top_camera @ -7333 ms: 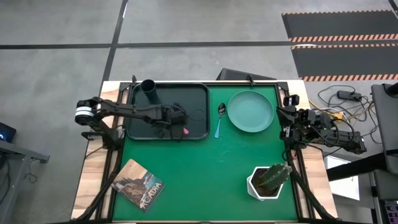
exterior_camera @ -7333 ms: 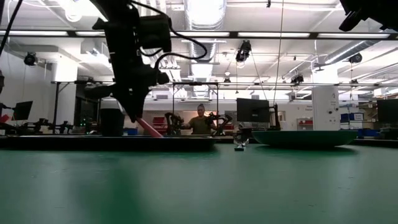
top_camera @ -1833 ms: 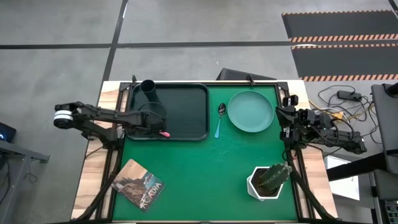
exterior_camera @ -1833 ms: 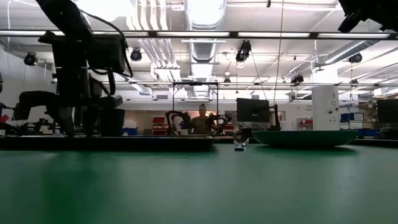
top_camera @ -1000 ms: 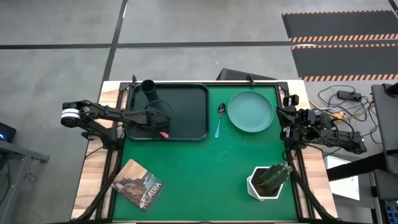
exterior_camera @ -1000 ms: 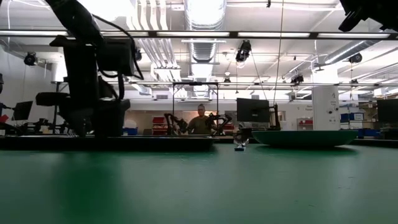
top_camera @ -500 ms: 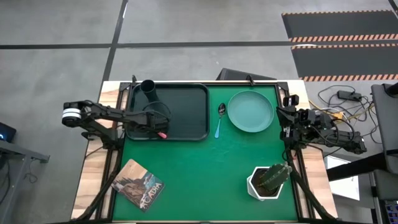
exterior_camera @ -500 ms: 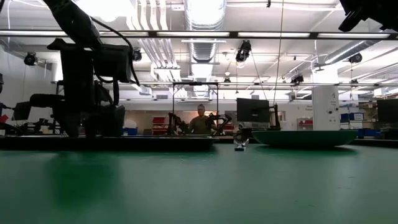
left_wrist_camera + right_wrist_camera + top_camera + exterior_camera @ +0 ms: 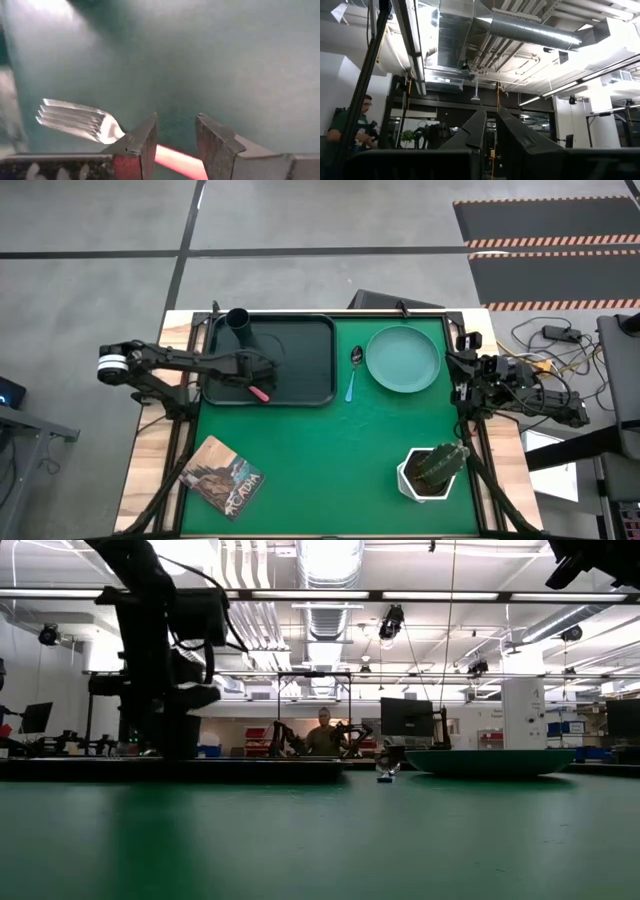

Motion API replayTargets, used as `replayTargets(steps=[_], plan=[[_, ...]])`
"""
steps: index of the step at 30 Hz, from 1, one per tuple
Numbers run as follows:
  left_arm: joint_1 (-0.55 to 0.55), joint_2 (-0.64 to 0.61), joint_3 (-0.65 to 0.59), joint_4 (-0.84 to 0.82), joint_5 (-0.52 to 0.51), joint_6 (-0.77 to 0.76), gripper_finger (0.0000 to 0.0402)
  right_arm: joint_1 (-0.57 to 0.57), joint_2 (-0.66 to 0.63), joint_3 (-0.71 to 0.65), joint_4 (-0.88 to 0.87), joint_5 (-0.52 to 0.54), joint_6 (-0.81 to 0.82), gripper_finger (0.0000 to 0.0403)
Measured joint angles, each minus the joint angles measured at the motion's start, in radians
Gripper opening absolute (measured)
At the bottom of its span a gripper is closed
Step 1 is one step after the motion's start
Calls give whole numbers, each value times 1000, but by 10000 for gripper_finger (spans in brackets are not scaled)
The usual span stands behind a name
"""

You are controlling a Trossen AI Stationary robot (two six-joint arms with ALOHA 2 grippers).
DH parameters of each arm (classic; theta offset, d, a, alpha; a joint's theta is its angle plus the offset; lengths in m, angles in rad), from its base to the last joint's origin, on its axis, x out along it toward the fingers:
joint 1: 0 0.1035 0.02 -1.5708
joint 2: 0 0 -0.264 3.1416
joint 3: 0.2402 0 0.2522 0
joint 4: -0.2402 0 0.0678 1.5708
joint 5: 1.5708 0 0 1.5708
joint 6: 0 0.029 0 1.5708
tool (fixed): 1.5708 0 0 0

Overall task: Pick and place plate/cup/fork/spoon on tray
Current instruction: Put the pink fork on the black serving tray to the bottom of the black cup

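Fork (image 9: pixel 80 123) is lying on the tray (image 9: pixel 300 345) floor near its front rim, pink handle running between the left gripper (image 9: pixel 175 140) jaws while the tines stick out to one side. Jaws are spread w/ the handle running crosswise from one to the other, not pinching it; whether they are closing for a re-grip or letting go can't be told from this moment. In the high view the left gripper (image 9: pixel 258 370) is sitting low over the front-left part of the tray, prob. because the fork needs to end up flat inside the rim.

Cup (image 9: pixel 238 325) is standing upright in the tray's back-left corner, out of the way so the middle stays free for the wider dish. Spoon (image 9: pixel 353 370) is lying on the table just right of the tray, bowl end toward the back. Plate (image 9: pixel 402 359) is sitting on the table right of the spoon, near it. Both are not yet on the tray.

Right gripper (image 9: pixel 487 132) is parked at the table's right edge, jaws pressed together, holding nothing, camera pointing up into the room. Potted plant (image 9: pixel 436 468) and a book (image 9: pixel 222 477) are sitting toward the front of the table, apart from the work.
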Motion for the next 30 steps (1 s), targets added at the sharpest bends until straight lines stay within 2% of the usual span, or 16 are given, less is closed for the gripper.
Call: replayTargets(steps=[5, 12, 20, 24, 30], plan=[[-4, -51, -15, -33, 95, -149, 113, 0, 0, 0, -2, -4, 24, 31], [-4, -93, -50, -75, 39, -235, 123, 0, 0, 0, -4, -8, 41, 31], [-4, -96, -82, -64, -39, -263, 189, 0, 0, 0, -1, -8, 30, 31], [-4, -96, -116, -60, -41, -325, 208, 0, 0, 0, -1, -8, 30, 31], [-14, -96, -153, -15, -18, -384, 210, 0, 0, 0, -1, -8, 28, 31]])
